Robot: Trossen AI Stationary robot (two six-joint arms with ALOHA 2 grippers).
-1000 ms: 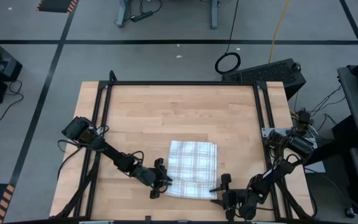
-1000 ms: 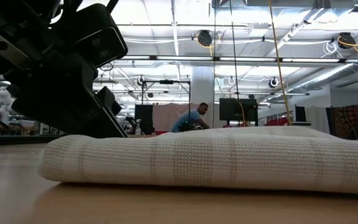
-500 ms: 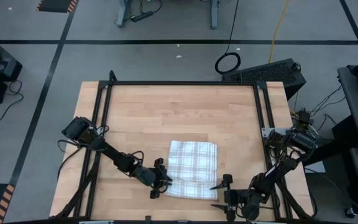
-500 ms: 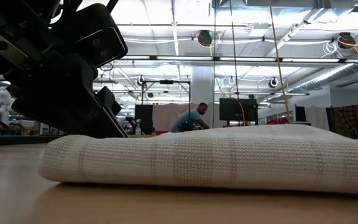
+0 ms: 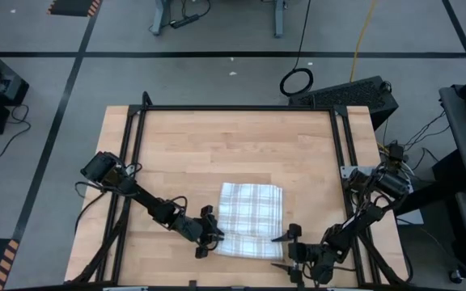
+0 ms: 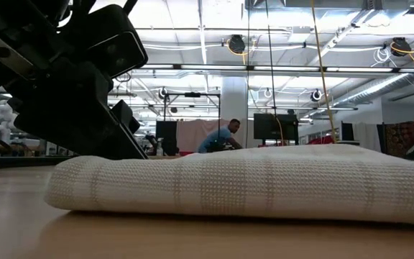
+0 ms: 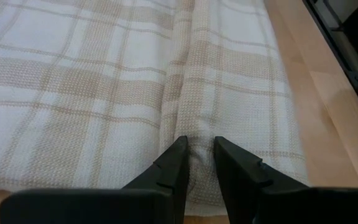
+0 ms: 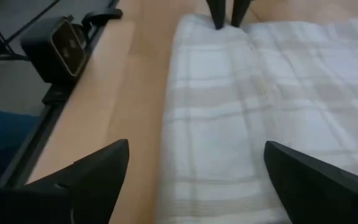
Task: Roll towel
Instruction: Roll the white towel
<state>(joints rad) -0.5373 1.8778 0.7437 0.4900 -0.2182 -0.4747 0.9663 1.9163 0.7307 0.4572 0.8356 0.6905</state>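
The towel [image 5: 250,218], white with a faint plaid check, lies folded flat on the wooden table toward its near edge. In the low view the towel [image 6: 228,183] is a thick, low pad. My left gripper [image 5: 211,234] sits at the towel's left edge near its near corner, shut on a ridge of cloth [image 7: 179,93]. My right gripper [image 5: 281,251] stands wide open just off the towel's right near corner. In its wrist view the two fingers [image 8: 98,168] are spread either side of the towel's edge and touch nothing. My left gripper pinches a raised fold of the towel [image 7: 199,146] between its two fingers, at the towel's left edge. The fingers come from the table's left, slanting down, in line with the ridge that runs away from them. The towel rests flat on the table.
Black frame rails [image 5: 133,162] run along the table's left and right sides. A small camera [image 8: 61,40] is mounted on the near edge. Bare wood [image 5: 233,145] stretches across the far half of the table. A person [image 6: 220,137] is bent over far off in the room.
My right gripper has opened wide at the towel's right near corner and its fingers now stand apart from the cloth. The wrist has rolled somewhat. The towel has not shifted.
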